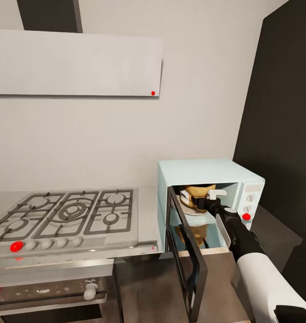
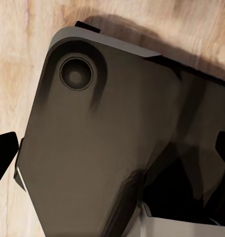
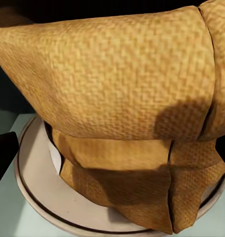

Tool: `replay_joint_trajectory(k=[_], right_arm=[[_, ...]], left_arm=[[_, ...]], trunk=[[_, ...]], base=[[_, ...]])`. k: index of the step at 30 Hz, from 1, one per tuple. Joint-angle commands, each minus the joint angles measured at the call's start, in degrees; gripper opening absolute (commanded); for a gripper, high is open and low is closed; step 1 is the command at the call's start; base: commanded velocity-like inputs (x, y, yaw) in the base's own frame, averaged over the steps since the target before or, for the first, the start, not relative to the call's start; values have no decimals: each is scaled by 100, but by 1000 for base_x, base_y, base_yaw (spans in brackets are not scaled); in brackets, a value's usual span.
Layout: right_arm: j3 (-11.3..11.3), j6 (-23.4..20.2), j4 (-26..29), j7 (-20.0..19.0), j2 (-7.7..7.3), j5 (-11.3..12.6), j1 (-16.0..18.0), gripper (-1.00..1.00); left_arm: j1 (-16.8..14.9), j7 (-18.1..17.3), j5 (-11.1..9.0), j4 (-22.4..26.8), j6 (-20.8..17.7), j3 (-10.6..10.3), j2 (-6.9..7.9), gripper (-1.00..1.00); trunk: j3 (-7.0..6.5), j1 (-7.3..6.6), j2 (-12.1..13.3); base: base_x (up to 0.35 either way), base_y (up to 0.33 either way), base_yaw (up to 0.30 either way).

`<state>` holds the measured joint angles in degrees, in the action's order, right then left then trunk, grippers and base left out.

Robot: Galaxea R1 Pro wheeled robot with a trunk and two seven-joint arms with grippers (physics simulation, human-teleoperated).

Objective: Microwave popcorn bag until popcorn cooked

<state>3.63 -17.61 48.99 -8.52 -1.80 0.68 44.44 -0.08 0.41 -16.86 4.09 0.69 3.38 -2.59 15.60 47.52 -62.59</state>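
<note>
Grey worktop (image 1: 146, 211): I've got the hob (image 1: 65, 215) on it, and the microwave (image 1: 202, 172) parked at the far end beside the dark wall.
Microwave: door (image 1: 186, 264) swung wide toward me, cavity open, knobs clear of my arm.
Right arm: reaching straight in through the opening, sleeve well back outside.
Bag (image 3: 112, 103): it's inside the cavity now, sitting on the white turntable plate (image 3: 38, 190), upright with a slight lean, rim rolled over.
Right gripper (image 1: 206, 199): fingers at the bag's side; they're already open, not pinching it.
Left gripper: its camera looks at the robot's dark base (image 2: 102, 148) over wooden floor (image 2: 23, 44); whether it's open I can't tell.
My call: placement looks near done. Pull straight back along the reach line without snagging the rim, keep the bag centred, then shut the door.
</note>
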Motion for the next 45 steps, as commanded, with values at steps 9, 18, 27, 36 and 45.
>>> replay_joint_trajectory(k=[9,18,27,36,45], right_arm=[[12,-32,10,-67,-4,-15,3,100],[15,-98,14,-53,-51,-41,3,100],[14,-115,18,-46,-44,-42,3,100],[15,-70,15,-44,-59,-27,3,100],[15,-59,8,-23,-74,1,3,100]], left_arm=[[-1,3,-10,4,10,33,-4,100],[-1,3,-7,4,10,34,-5,100],[-1,3,7,4,10,32,-14,100],[-1,3,7,4,10,32,-5,100],[-1,3,-1,4,10,32,-5,100]], trunk=[[7,1,-4],[7,1,-4],[7,1,-4],[7,1,-4],[7,1,-4]], base=[[-72,0,0],[-313,0,0],[-318,0,0],[-318,0,0],[-318,0,0]])
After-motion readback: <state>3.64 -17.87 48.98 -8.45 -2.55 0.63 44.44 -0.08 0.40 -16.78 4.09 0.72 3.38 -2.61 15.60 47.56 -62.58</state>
